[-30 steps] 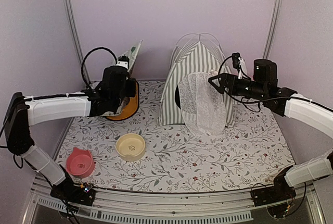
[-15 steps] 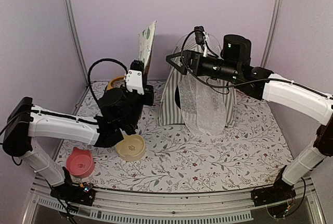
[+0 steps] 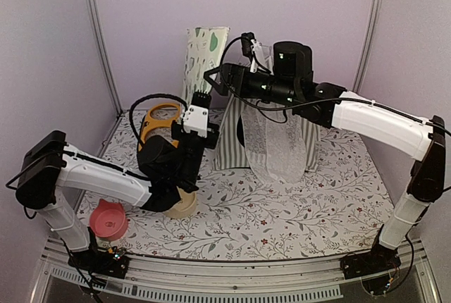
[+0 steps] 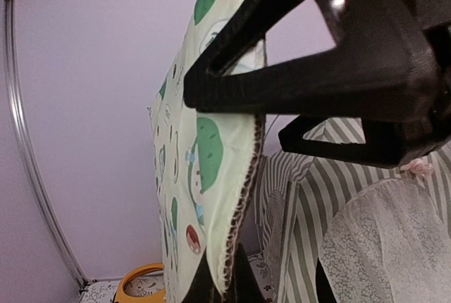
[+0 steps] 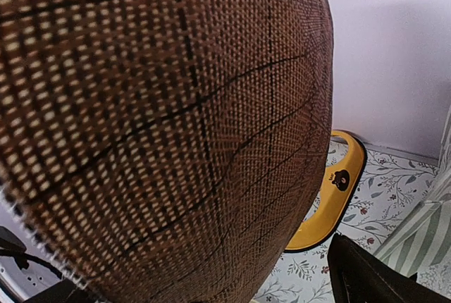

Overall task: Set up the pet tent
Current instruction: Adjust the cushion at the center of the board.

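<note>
The left gripper (image 3: 201,100) is clamped on the bottom edge of the one mat (image 3: 207,49), holding it upright just left of the tent (image 3: 232,132), printed cream face toward the camera above. The right gripper (image 3: 213,77) reaches across in front of the tent's top to the same mat; in the left wrist view its two black fingers (image 4: 282,70) stand well apart, one crossing the printed face and one just off the mat's stitched edge, so its jaws are open and not pinching the cloth. The right wrist view is nearly filled by the mat's brown woven back. The single tent stands upright at the back middle of the table (image 3: 303,211), grey-green and white stripes showing, its lace flap (image 3: 282,149) hanging down over the front. Left of the tent, near the wall, lies one yellow bowl stand. There are two bowls, both to the tent's front left: a cream one (image 3: 187,206), partly hidden under the left arm, and a pink one (image 3: 108,222) further out toward the table's near left corner.
</note>
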